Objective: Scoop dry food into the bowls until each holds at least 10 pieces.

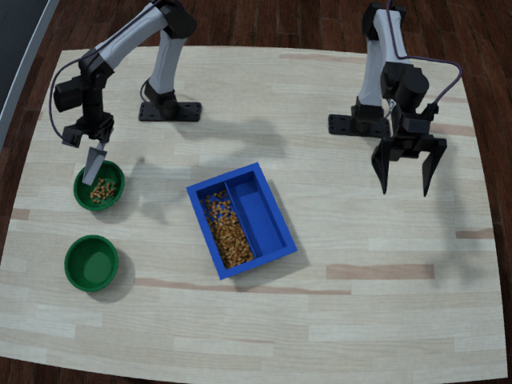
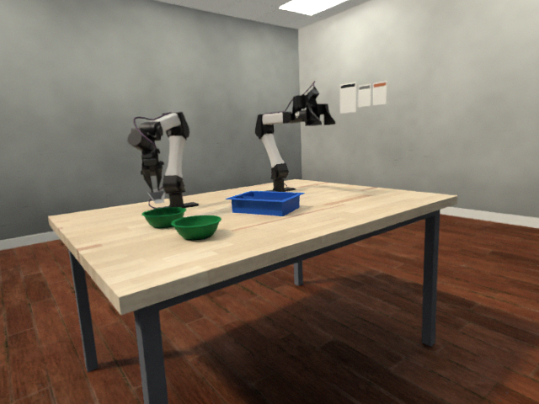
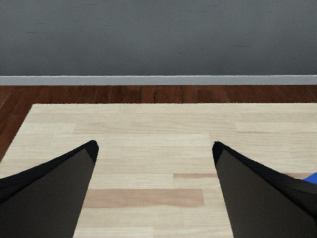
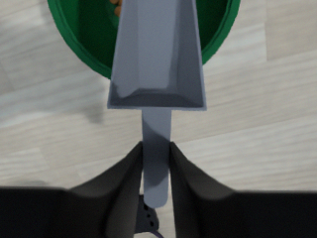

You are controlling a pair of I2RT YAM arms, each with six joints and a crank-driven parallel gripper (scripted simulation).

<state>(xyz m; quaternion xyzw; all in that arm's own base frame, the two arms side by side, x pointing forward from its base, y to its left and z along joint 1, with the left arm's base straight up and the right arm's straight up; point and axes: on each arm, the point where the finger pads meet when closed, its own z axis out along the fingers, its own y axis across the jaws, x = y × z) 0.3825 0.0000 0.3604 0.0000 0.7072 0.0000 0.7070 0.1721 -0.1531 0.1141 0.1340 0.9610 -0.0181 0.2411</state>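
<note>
The right gripper grips the handle of a grey, trough-shaped scoop, its blade over a round green bowl holding brown food pieces. In the top view, from that bowl, an empty round green bowl stands at six o'clock and the divided blue box of food between three and four. The left gripper hangs wide open at three o'clock from the box.

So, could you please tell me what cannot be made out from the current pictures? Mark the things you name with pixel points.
- Exact count of food pieces (image 1: 103, 190): top view, the scoop (image 1: 94, 165) (image 4: 156, 55) may cover some, and they are small.
- Bowl interiors: exterior view, hidden by the near walls.
- Food in the box (image 1: 273, 256) (image 2: 258, 206): exterior view, hidden by its wall.
- Most of the box: left wrist view, cut off by the right edge.
</note>
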